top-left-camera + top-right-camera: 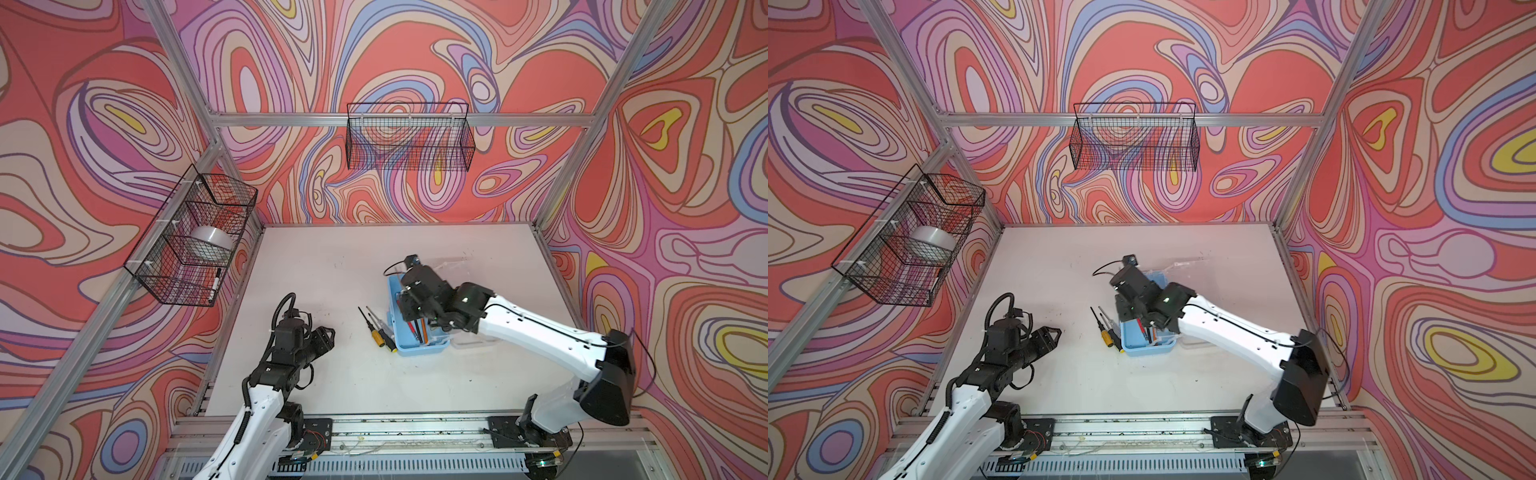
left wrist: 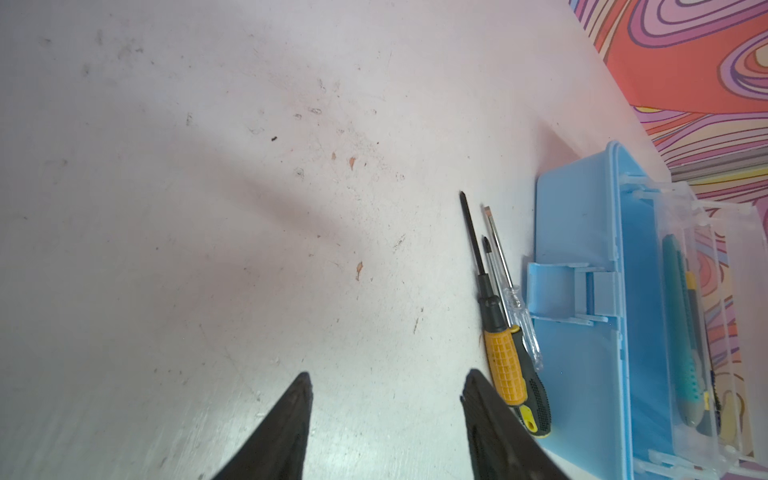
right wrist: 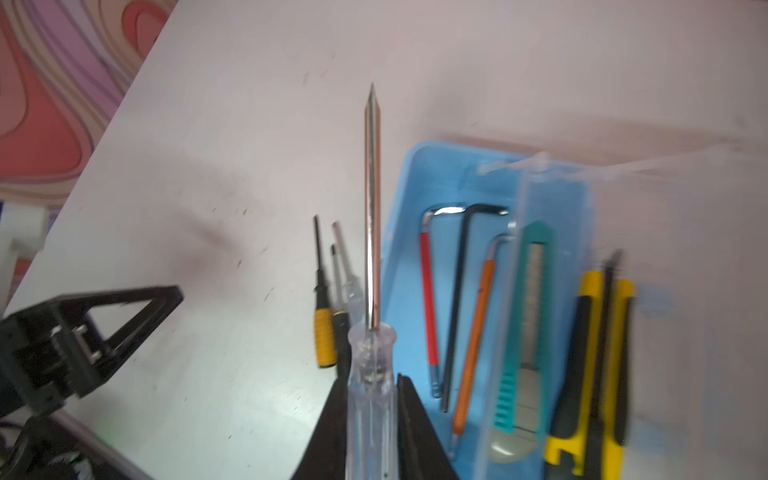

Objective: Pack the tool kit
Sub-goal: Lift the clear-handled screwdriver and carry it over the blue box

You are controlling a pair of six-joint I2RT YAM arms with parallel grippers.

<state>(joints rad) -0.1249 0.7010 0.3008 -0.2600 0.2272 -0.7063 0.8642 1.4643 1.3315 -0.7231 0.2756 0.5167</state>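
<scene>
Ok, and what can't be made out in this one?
- Top views: the right gripper hides its own tips over the blue case.
- Right wrist view: the clear screwdriver has its handle end cut off by the frame edge; the yellow knives are blurred.
- Left wrist view: the case's wall hides its floor.
- Top views: the marker in the side basket is too small to read.

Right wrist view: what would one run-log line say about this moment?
right fingers: shut on clear-handled screwdriver | left fingers: open, empty | table: three screwdrivers beside light-blue case
</scene>
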